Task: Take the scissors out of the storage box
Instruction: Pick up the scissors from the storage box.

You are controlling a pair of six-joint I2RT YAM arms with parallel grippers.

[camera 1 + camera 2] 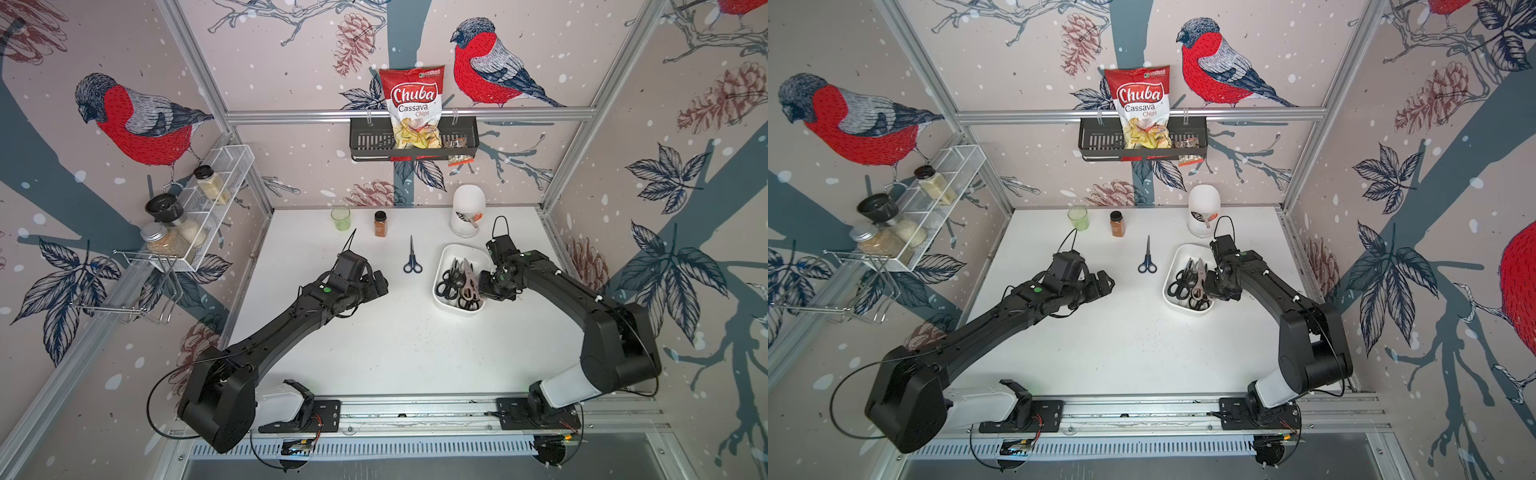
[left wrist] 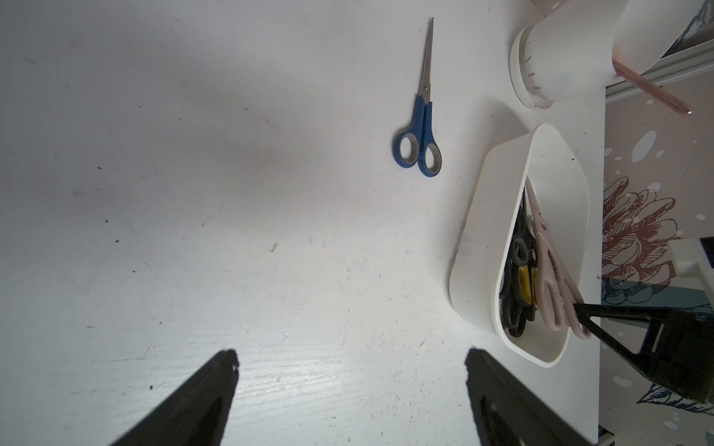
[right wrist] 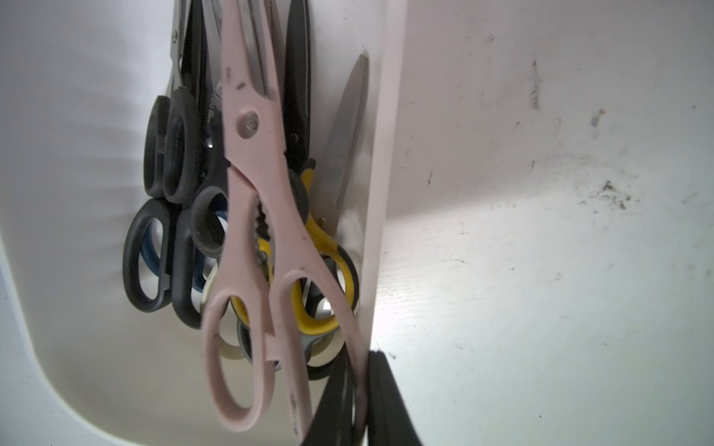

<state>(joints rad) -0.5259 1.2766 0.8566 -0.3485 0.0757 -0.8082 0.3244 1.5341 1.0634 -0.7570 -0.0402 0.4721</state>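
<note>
ok, right gripper (image 3: pixel 361 386) sits at the handle end of the storage box (image 3: pixel 77 231). its jaws are pressed together, pinching the outer handle loop of the pink scissors (image 3: pixel 251 154), with one black finger on each side of the loop's strip. the pink pair runs straight away from those jaws with its blades pointing to the far end of the box, and it lies on top of the pile. under it, just ahead of the jaws, are the other scissors (image 3: pixel 181 231), with black, yellow-and-black and cream handles, all inside the box.

both top views show the same thing: right gripper (image 1: pixel 484 286) (image 1: pixel 1212 284) is over the box rim (image 1: pixel 465 250) (image 1: pixel 1187 249) and touching the pink scissors (image 1: pixel 468 278).

left gripper (image 2: pixel 351 359) (image 1: pixel 380 282) has its jaws spread wide with nothing between them, only bare table (image 2: pixel 193 193) under and ahead. the blue scissors (image 2: pixel 421 127) (image 1: pixel 412 259) lie flat on the table, well ahead of the left jaws and outside the box, handles toward the jaws and tips pointing away. they're between the two grippers and touch neither. the box (image 2: pixel 483 231) sits off to the right-gripper side of the left jaws. the white domed container (image 2: pixel 572 58) stands beyond it.
</note>
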